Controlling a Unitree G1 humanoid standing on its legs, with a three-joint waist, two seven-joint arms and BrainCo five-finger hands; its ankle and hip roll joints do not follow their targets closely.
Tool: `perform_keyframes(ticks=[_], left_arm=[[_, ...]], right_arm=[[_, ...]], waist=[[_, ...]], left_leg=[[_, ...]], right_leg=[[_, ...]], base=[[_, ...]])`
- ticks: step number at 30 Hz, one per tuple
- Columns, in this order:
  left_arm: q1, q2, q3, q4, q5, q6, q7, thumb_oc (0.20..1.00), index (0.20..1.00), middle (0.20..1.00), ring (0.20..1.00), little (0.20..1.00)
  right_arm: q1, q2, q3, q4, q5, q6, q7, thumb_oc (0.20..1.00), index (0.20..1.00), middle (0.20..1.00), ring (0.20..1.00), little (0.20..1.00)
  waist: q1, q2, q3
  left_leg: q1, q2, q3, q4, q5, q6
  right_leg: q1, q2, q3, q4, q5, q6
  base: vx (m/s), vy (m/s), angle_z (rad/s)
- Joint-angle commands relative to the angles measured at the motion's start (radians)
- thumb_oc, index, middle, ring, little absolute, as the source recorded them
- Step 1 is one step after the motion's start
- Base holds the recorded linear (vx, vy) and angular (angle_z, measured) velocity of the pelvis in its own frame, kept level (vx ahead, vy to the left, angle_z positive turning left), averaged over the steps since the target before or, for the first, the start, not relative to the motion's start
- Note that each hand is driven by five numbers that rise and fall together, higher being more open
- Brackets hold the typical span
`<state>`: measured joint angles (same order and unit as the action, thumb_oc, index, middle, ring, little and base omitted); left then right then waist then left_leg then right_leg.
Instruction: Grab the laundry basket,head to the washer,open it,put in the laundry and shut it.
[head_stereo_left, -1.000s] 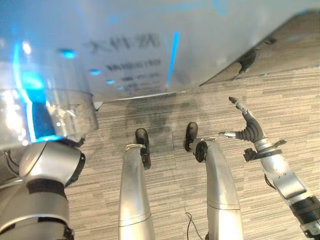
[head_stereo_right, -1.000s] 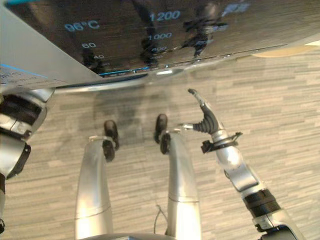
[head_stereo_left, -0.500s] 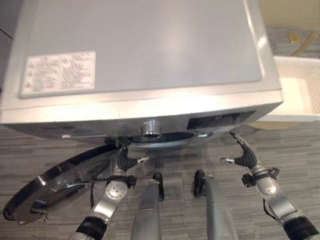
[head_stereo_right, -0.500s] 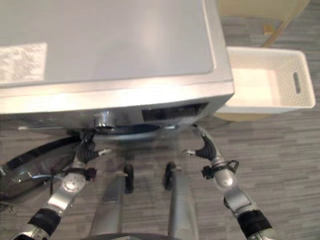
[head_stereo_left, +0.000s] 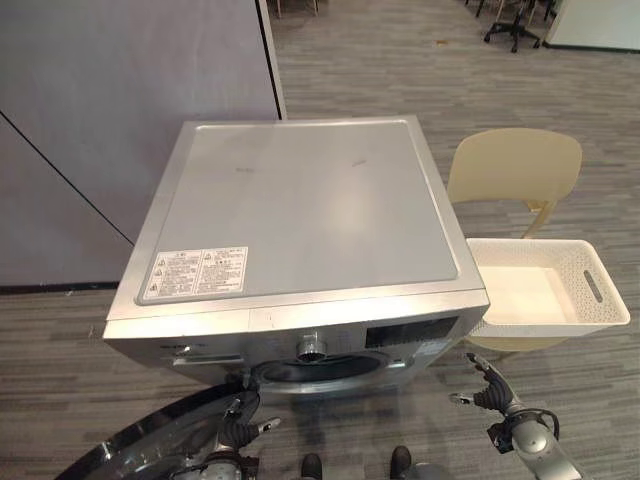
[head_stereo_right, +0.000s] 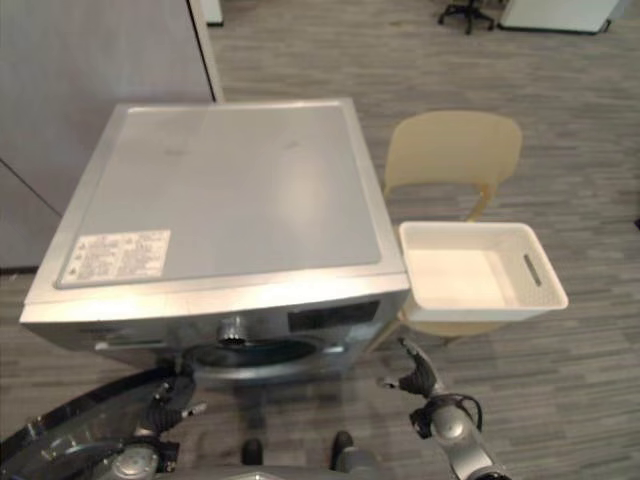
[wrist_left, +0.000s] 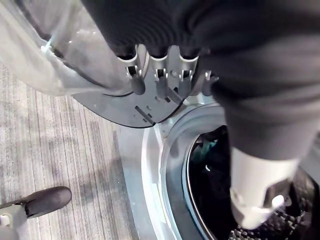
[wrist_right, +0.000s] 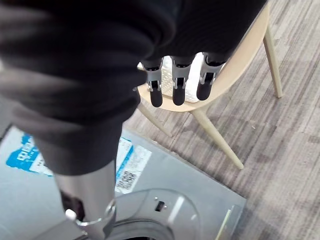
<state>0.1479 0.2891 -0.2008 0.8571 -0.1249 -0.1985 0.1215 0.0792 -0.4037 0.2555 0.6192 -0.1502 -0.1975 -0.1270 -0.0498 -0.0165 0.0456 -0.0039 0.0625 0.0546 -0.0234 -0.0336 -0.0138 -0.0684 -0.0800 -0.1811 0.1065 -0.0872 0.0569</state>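
Note:
The silver washer (head_stereo_left: 300, 210) stands in front of me with its round door (head_stereo_left: 150, 450) swung open to the lower left. Dark and teal laundry (wrist_left: 206, 150) lies inside the drum (head_stereo_left: 320, 368). The white laundry basket (head_stereo_left: 545, 295) rests on a beige chair (head_stereo_left: 515, 165) to the washer's right, and its inside looks bare. My left hand (head_stereo_left: 238, 432) is open, its straight fingers (wrist_left: 159, 80) at the edge of the door. My right hand (head_stereo_left: 488, 397) hangs open below the washer's front right corner, apart from the basket, fingers (wrist_right: 178, 90) straight.
A grey partition wall (head_stereo_left: 130, 100) stands behind and left of the washer. Grey striped carpet (head_stereo_left: 400, 60) stretches beyond it. Office chair bases (head_stereo_left: 510, 30) sit far back on the right.
The camera has lifted from the floor to take in the whole washer, chair and basket. Both hands keep their open pose, the left by the door.

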Motion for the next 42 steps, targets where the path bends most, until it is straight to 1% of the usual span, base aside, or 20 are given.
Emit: perform_keyframes(ticks=[1,8,9,10,11,13,15,16,17,18,19,20,22,23,24,27,28,30,37,42], left_arm=[[-0.048,0.001,0.023,0.01,0.048,-0.018,0.031,1.0,1.0,1.0,1.0,1.0],[-0.102,0.01,-0.006,-0.012,0.062,-0.021,0.066,1.0,1.0,1.0,1.0,1.0],[-0.112,0.019,-0.011,-0.022,0.06,-0.022,0.072,1.0,1.0,1.0,1.0,1.0],[-0.149,0.051,-0.031,-0.043,0.083,-0.018,0.076,1.0,1.0,1.0,1.0,1.0],[-0.174,0.066,-0.046,-0.052,0.098,-0.014,0.074,1.0,1.0,1.0,1.0,1.0],[-0.194,0.076,-0.055,-0.059,0.106,-0.016,0.077,1.0,1.0,1.0,1.0,1.0],[-0.203,0.08,-0.052,-0.073,0.11,-0.021,0.083,1.0,1.0,1.0,1.0,1.0],[-0.171,0.083,-0.047,-0.119,0.104,-0.028,0.093,1.0,1.0,1.0,1.0,1.0],[-0.169,0.084,-0.048,-0.121,0.104,-0.027,0.092,1.0,1.0,1.0,1.0,1.0],[-0.178,0.082,-0.042,-0.122,0.09,-0.033,0.092,1.0,1.0,1.0,1.0,1.0],[-0.181,0.072,-0.044,-0.11,0.08,-0.033,0.093,1.0,1.0,1.0,1.0,1.0],[-0.173,0.052,-0.044,-0.127,0.084,-0.032,0.103,1.0,1.0,1.0,1.0,1.0],[-0.177,0.048,-0.047,-0.132,0.082,-0.032,0.109,1.0,1.0,1.0,1.0,1.0],[-0.179,0.043,-0.047,-0.154,0.065,-0.038,0.106,1.0,1.0,1.0,1.0,1.0],[-0.156,0.043,-0.042,-0.2,0.069,-0.039,0.098,1.0,1.0,1.0,1.0,1.0],[-0.122,0.059,-0.038,-0.262,0.079,-0.046,0.09,1.0,1.0,1.0,1.0,1.0],[-0.105,0.058,-0.036,-0.27,0.085,-0.048,0.088,1.0,1.0,1.0,1.0,1.0],[-0.094,0.055,-0.032,-0.283,0.091,-0.042,0.086,1.0,1.0,1.0,1.0,1.0],[-0.109,0.104,-0.043,-0.418,0.162,-0.048,0.094,1.0,1.0,1.0,1.0,1.0],[-0.156,0.218,0.016,-0.517,0.265,-0.056,0.125,1.0,1.0,1.0,1.0,1.0]], right_arm=[[-0.041,0.008,0.024,0.021,0.013,-0.02,-0.01,1.0,1.0,1.0,1.0,1.0],[-0.092,0.026,0.069,0.045,0.016,0.004,-0.027,1.0,1.0,1.0,1.0,1.0],[-0.105,0.029,0.074,0.044,0.018,0.003,-0.031,1.0,1.0,1.0,1.0,1.0],[-0.114,0.032,0.074,0.034,0.027,0.003,-0.028,1.0,1.0,1.0,1.0,1.0],[-0.107,0.035,0.076,0.026,0.037,0.001,-0.023,1.0,1.0,1.0,1.0,1.0],[-0.103,0.037,0.079,0.031,0.045,0.002,-0.019,1.0,1.0,1.0,1.0,1.0],[-0.093,0.047,0.09,0.066,0.046,-0.002,-0.016,1.0,1.0,1.0,1.0,1.0],[-0.062,0.059,0.088,0.086,0.03,0.002,-0.021,1.0,1.0,1.0,1.0,1.0],[-0.061,0.06,0.088,0.086,0.03,0.002,-0.022,1.0,1.0,1.0,1.0,1.0],[-0.069,0.057,0.109,0.102,0.032,0.005,-0.008,1.0,1.0,1.0,1.0,1.0],[-0.077,0.053,0.116,0.105,0.032,0.005,-0.011,1.0,1.0,1.0,1.0,1.0],[-0.07,0.034,0.104,0.104,0.03,0.005,-0.019,1.0,1.0,1.0,1.0,1.0],[-0.082,0.028,0.1,0.122,0.037,0.008,-0.025,1.0,1.0,1.0,1.0,1.0],[-0.097,0.02,0.095,0.146,0.037,0.013,-0.034,1.0,1.0,1.0,1.0,1.0],[-0.088,0.022,0.091,0.165,0.021,0.02,-0.034,1.0,1.0,1.0,1.0,1.0],[-0.08,0.02,0.084,0.172,0.02,0.016,-0.033,1.0,1.0,1.0,1.0,1.0],[-0.084,0.026,0.079,0.191,0.023,0.016,-0.026,1.0,1.0,1.0,1.0,1.0],[-0.08,0.04,0.071,0.223,0.021,0.022,-0.019,1.0,1.0,1.0,1.0,1.0],[-0.109,0.067,0.079,0.278,0.009,0.027,-0.036,1.0,1.0,1.0,1.0,1.0],[-0.095,0.063,0.077,0.239,0.002,0.02,-0.015,1.0,1.0,1.0,1.0,1.0]], waist=[[0.017,-0.016,-0.005],[0.026,-0.04,0.037],[0.024,-0.045,0.048],[0.011,-0.043,0.07],[-0.001,-0.038,0.07],[-0.002,-0.034,0.072],[0.023,-0.028,0.072],[0.062,-0.066,0.062],[0.06,-0.068,0.064],[0.077,-0.083,0.047],[0.078,-0.075,0.042],[0.075,-0.046,0.064],[0.076,-0.04,0.081],[0.072,-0.041,0.1],[0.05,-0.056,0.091],[0.043,-0.063,0.08],[0.034,-0.055,0.065],[0.026,-0.033,0.034],[0.039,-0.041,0.011],[0.044,-0.044,-0.015]], left_leg=[[0.012,-0.068,0.036,-0.013,-0.005,0.012],[-0.046,-0.075,0.067,-0.006,0.002,0.024],[-0.083,-0.072,0.069,-0.001,0.012,0.027],[-0.167,-0.053,0.053,0.005,0.036,0.035],[-0.202,-0.051,0.05,0.006,0.053,0.037],[-0.239,-0.038,0.052,0.014,0.07,0.037],[-0.258,-0.019,0.049,-0.006,0.103,0.026],[-0.26,-0.038,0.046,-0.027,0.128,0.015],[-0.257,-0.039,0.043,-0.028,0.129,0.014],[-0.295,-0.041,0.043,-0.046,0.173,-0.012],[-0.307,-0.035,0.034,-0.055,0.199,-0.026],[-0.351,-0.037,0.018,-0.052,0.258,-0.07],[-0.377,-0.039,0.003,-0.031,0.283,-0.087],[-0.403,-0.05,-0.012,0.053,0.247,-0.076],[-0.374,-0.057,0.025,0.121,0.149,-0.036],[-0.341,-0.079,0.011,0.18,0.07,-0.02],[-0.257,-0.085,-0.002,0.152,0.025,-0.015],[-0.181,-0.082,-0.012,0.061,0.043,-0.014],[-0.123,-0.091,-0.025,0.041,0.026,-0.005],[-0.07,-0.089,-0.01,-0.015,0.025,-0.002]], right_leg=[[0.04,0.0,0.003,-0.108,0.09,0.062],[-0.023,-0.013,0.049,-0.135,0.165,0.1],[-0.067,-0.017,0.065,-0.117,0.193,0.113],[-0.142,0.003,0.152,-0.044,0.173,0.132],[-0.166,0.034,0.22,0.022,0.142,0.13],[-0.172,0.043,0.234,0.066,0.11,0.123],[-0.116,0.024,0.193,0.078,0.058,0.094],[0.001,0.001,0.146,-0.026,0.031,0.081],[0.006,-0.001,0.143,-0.03,0.031,0.081],[0.02,0.016,0.12,-0.104,0.01,0.075],[0.018,0.038,0.124,-0.119,0.003,0.061],[0.028,0.088,0.138,-0.154,-0.014,0.025],[0.022,0.091,0.134,-0.152,-0.005,0.017],[0.004,0.079,0.11,-0.161,0.015,0.014],[-0.012,0.043,0.065,-0.186,0.048,0.025],[-0.018,0.016,0.052,-0.189,0.075,0.028],[-0.01,0.015,0.049,-0.185,0.076,0.03],[-0.007,0.03,0.039,-0.184,0.074,0.031],[0.05,0.017,0.017,-0.188,0.079,0.042],[0.067,0.019,0.025,-0.183,0.077,0.051]], base=[[0.03,0.034,-0.04],[-0.09,0.053,-0.14],[-0.49,-0.018,-0.32],[-0.4,-0.025,-0.49],[-0.41,-0.008,-0.32],[-0.22,0.0,0.24],[-0.21,-0.089,0.17],[-0.12,-0.12,-0.14],[-0.17,-0.19,0.04],[-0.17,-0.151,0.29],[-0.36,-0.287,0.51],[-0.25,-0.195,0.42],[-0.26,-0.114,0.9],[-0.39,-0.107,1.27],[-0.34,-0.074,1.43],[-0.09,0.001,0.65],[0.06,0.037,0.23],[0.08,0.077,0.26],[0.06,0.08,0.28],[0.09,0.052,-0.09]])
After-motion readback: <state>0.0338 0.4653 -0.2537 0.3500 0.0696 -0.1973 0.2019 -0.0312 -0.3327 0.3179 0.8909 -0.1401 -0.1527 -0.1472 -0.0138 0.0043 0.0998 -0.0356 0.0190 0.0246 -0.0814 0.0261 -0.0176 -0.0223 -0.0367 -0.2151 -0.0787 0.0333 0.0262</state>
